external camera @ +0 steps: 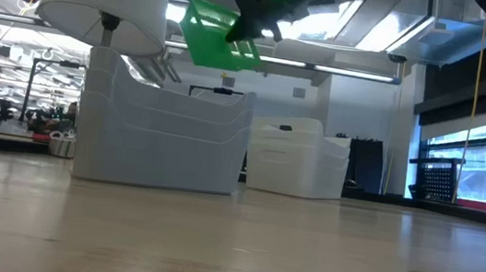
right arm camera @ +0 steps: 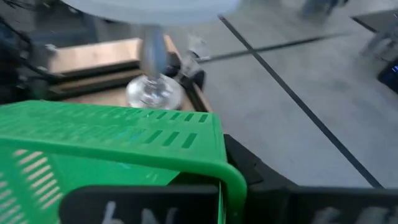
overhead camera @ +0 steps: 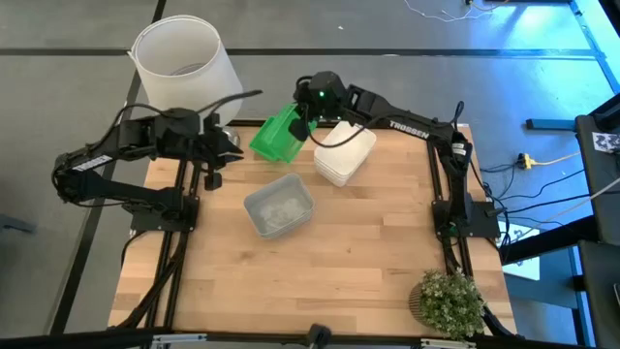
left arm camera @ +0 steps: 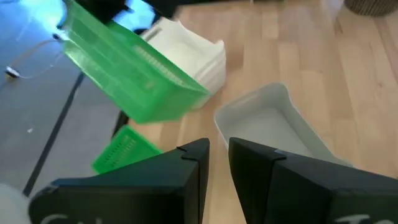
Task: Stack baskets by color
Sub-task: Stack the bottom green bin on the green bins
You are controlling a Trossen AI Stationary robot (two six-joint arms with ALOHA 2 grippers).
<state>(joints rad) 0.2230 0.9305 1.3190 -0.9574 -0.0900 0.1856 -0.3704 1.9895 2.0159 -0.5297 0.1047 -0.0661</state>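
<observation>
My right gripper (overhead camera: pixel 308 105) is shut on a bright green basket (overhead camera: pixel 279 136), which it holds high over the table's far edge (external camera: pixel 218 35). Below it a second green basket (left arm camera: pixel 121 152) lies on the table. To its right stands a stack of white baskets (overhead camera: pixel 344 155). The translucent grey baskets (overhead camera: pixel 279 206) sit mid-table. My left gripper (left arm camera: pixel 219 152) is moving at the far left (overhead camera: pixel 229 145). Its fingers stand a narrow gap apart with nothing between them. My right gripper holds the green basket by its rim (right arm camera: pixel 221 169), close to a rounded corner at the basket's far right end. The fingers reach in from the table's right side, slanting downward. The basket is lifted clear and tilted, hanging below and to the left of the gripper.
A big white lampshade (overhead camera: pixel 184 60) on a clear stand rises from the table's far left corner, close to the held basket. A small potted plant (overhead camera: pixel 450 301) sits at the near right corner. Bare wood (overhead camera: pixel 320 281) fills the near half of the table.
</observation>
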